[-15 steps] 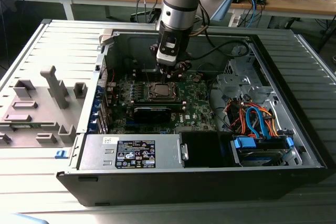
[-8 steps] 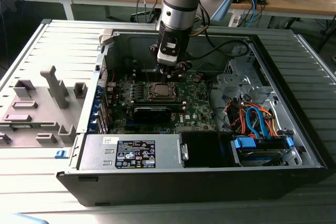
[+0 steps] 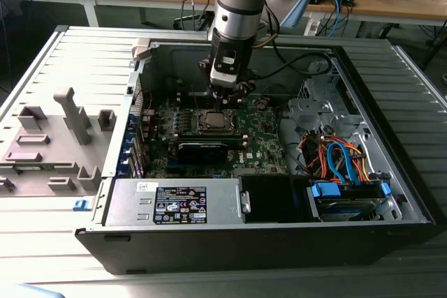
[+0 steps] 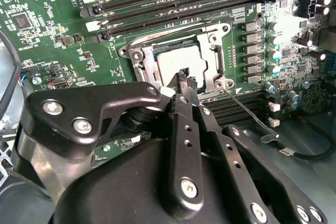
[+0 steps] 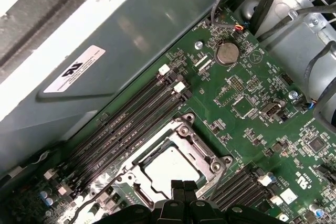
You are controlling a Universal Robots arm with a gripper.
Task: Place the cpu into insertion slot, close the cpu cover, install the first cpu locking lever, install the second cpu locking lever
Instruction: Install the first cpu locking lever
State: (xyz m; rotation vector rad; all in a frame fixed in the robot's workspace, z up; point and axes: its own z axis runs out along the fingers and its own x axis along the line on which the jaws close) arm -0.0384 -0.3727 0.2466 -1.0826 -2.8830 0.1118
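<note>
A big computer case (image 3: 391, 193) lies open on its side on a grey table (image 3: 42, 75), and the robot arm (image 3: 237, 5) reaches down into it. Inside is the green board (image 3: 262, 137), and near its middle sits the insertion slot (image 3: 213, 122), a dark square with a shiny metal rim. The cpu cover (image 4: 140, 59) looks to be folded down over the slot already, like a thin silver picture frame. Through its square hole I can see the cpu (image 4: 176, 65), flat and grey, lying snug in the slot; it shows in the first wrist view too (image 5: 170, 167). The gripper (image 4: 186, 83) hangs just above one edge of the cover, with its two thin black fingertips (image 5: 181, 187) pressed close together and nothing between them. Beside the slot a thin wire lever (image 4: 247, 109) sticks out slantwise over the board, and I think it is not hooked down yet. That lever looks light, stiff and springy, so it may slip off smooth fingertips. The best place to push or hold it is probably the bent end, far from the slot. The cpu and the tiny pins under it are easy to hurt, so nothing should press hard there.
</note>
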